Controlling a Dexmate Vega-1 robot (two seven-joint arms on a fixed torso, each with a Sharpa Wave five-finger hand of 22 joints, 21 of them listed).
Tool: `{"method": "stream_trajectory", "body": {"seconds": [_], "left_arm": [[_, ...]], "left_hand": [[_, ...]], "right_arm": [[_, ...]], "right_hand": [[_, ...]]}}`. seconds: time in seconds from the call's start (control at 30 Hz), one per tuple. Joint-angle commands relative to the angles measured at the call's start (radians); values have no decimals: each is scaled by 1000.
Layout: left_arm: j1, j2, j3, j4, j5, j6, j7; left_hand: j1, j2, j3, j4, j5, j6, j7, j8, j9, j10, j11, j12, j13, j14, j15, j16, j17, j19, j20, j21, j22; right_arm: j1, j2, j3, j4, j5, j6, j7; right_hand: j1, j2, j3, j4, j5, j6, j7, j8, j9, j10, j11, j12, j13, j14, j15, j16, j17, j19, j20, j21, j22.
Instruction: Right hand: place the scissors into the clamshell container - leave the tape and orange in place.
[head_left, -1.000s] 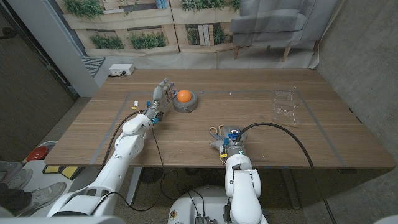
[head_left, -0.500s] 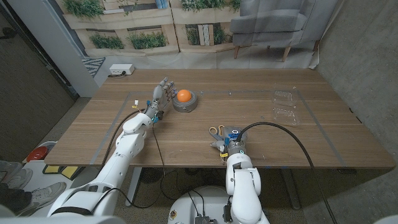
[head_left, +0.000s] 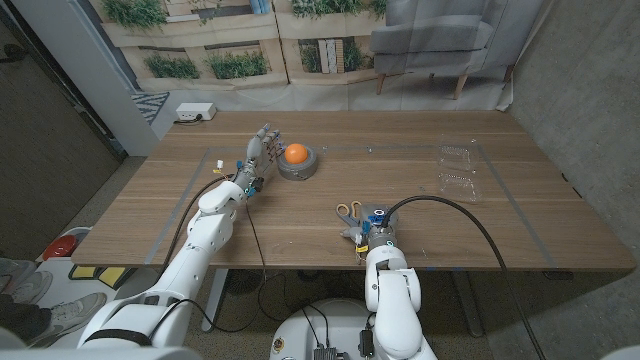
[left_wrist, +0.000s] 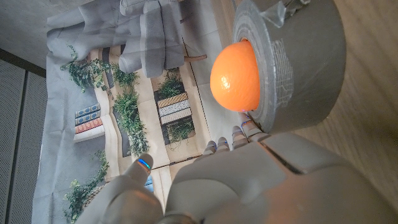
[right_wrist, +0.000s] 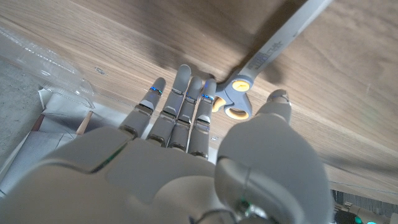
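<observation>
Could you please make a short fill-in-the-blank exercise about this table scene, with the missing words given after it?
1. The orange sits on top of the grey roll of ____.
2. The scissors lie on the table close to the robot's ____ hand.
3. The clear clamshell container lies open and has ____ inside it.
4. The left hand stands beside the tape, and its fingers hold ____.

Missing words: tape; right; nothing; nothing
</observation>
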Motion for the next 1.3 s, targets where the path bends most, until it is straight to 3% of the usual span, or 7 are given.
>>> {"method": "stream_trajectory", "body": {"seconds": [0.03,0.27,0.43,0.73,0.9,1.07,1.3], "left_arm": [[8,-2,0,-18,-3,8,4],[16,0,-2,-30,-4,10,4],[21,1,-4,-36,-7,12,4],[27,4,-9,-43,-10,10,3],[28,5,-10,-45,-12,12,1],[27,5,-10,-43,-11,11,1],[25,6,-9,-38,-10,9,1]], "left_hand": [[-3,109,-1,4,5,1,4,0,4,-67,0,7,5,-79,3,8,5,-5,8,-2,4],[-4,109,-1,4,5,1,4,0,4,-66,0,8,5,-79,4,9,5,-5,9,-3,4],[-4,108,-2,4,5,2,4,0,4,-66,0,7,5,-78,2,9,5,-5,9,-3,4],[-5,107,-4,4,5,2,3,1,4,-66,0,7,5,-77,2,9,5,-5,9,-3,4],[-5,106,-4,4,5,3,3,1,4,-66,0,7,5,-77,1,9,5,-5,8,-3,4],[-6,106,-5,4,4,3,3,0,4,-67,-1,7,5,-78,2,9,5,-4,7,-4,4],[-6,106,-6,4,4,3,3,0,4,-66,-2,7,5,-77,2,9,5,-4,6,-4,4]], "right_arm": [[4,-5,-1,21,-18,-10,7],[0,-11,-2,21,-12,-8,-11],[-2,-15,-5,22,-13,-11,-29],[0,-14,-12,32,-30,-12,-34],[0,-16,-13,33,-25,-9,-49],[-4,-21,-13,33,-10,-9,-78],[-4,-17,-16,47,-14,-25,-112]], "right_hand": [[32,3,4,-16,10,0,-12,7,6,2,-11,13,13,6,-61,10,6,3,-5,-4,3],[94,28,27,-34,25,17,-17,21,13,11,-24,36,37,19,-72,19,3,10,-16,-1,3],[178,80,68,-53,44,50,-19,34,5,43,-32,51,33,58,-84,17,-4,26,-26,6,1],[298,115,118,-69,52,136,-41,62,-15,125,-61,81,16,137,-112,11,7,64,-50,21,0],[337,132,138,-62,50,201,-47,81,-27,161,-64,95,7,173,-125,1,11,78,-63,28,-1],[393,169,182,-53,35,301,-53,105,-50,244,-72,126,-8,231,-139,-13,20,91,-84,37,0],[420,181,211,-46,18,341,-32,108,-71,272,-73,145,-5,262,-148,-17,37,106,-106,48,2]]}}
